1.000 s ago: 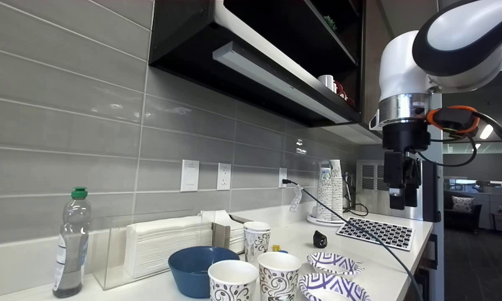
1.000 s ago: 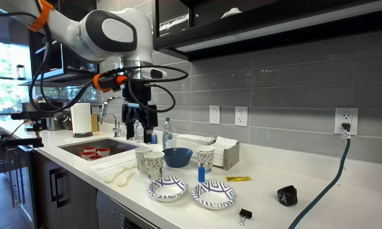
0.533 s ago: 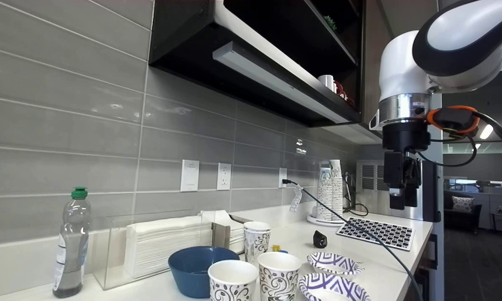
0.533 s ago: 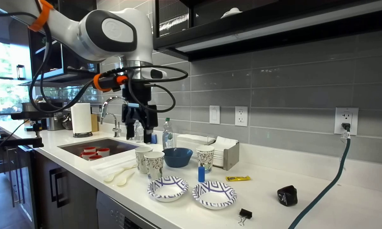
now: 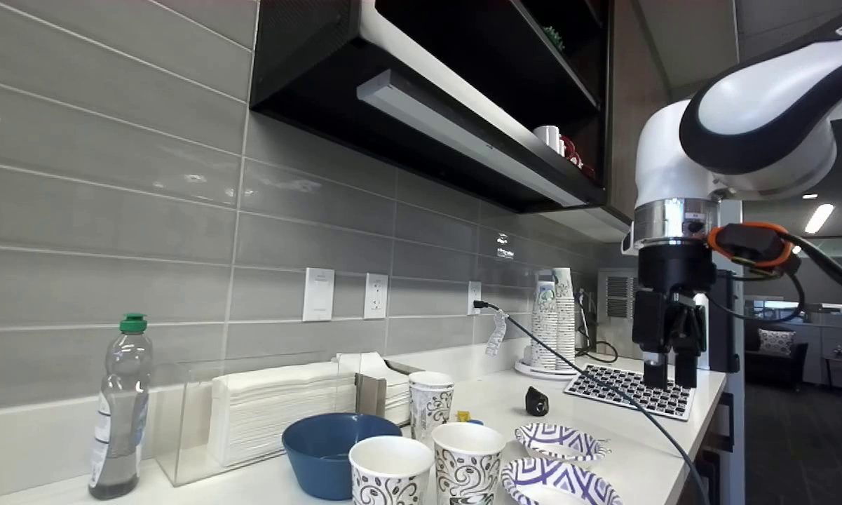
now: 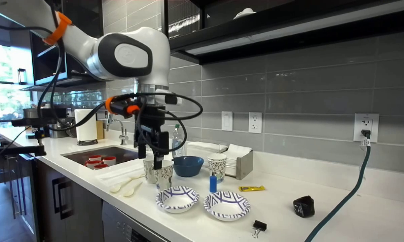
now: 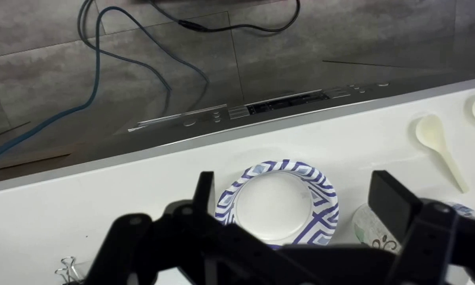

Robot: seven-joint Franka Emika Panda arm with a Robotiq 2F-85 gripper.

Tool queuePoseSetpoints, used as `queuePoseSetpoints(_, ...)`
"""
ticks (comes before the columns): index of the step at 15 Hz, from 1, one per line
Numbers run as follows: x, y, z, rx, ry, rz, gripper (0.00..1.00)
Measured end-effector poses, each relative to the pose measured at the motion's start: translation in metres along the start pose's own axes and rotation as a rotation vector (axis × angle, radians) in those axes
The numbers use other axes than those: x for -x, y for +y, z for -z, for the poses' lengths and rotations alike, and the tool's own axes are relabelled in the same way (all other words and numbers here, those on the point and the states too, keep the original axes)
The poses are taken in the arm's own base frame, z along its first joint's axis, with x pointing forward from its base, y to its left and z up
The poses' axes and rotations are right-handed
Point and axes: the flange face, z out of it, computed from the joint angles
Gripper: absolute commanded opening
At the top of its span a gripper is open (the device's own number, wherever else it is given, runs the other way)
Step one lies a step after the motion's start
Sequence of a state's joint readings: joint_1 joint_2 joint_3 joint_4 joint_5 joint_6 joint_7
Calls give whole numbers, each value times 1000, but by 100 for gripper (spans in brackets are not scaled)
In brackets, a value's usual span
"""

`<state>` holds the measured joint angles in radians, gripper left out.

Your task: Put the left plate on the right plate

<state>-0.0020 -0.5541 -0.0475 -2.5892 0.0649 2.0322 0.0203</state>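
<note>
Toward 11 o'clock from the white, purple-rimmed left plate [image 6: 177, 200] in an exterior view, the gripper [image 6: 149, 160] hung lower than before, jaws wide apart, holding nothing.

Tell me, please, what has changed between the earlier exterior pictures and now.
The arm and its open gripper have moved down; nothing was grasped or released. In an exterior view, the left paper bowl, right paper bowl and blue bowl stayed put.

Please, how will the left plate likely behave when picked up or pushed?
The left plate looks like disposable paper, so it is probably light. Its thin-looking rim may bend under a hard pinch. Its wide, flat middle makes rolling unlikely.
</note>
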Motion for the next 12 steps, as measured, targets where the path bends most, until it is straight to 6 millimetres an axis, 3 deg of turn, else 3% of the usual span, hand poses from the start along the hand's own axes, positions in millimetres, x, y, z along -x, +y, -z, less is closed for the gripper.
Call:
queuePoseSetpoints(8, -28, 17, -86, -22, 108, -98, 100)
queuePoseSetpoints(12, -42, 24, -115, 1, 123, -122, 100)
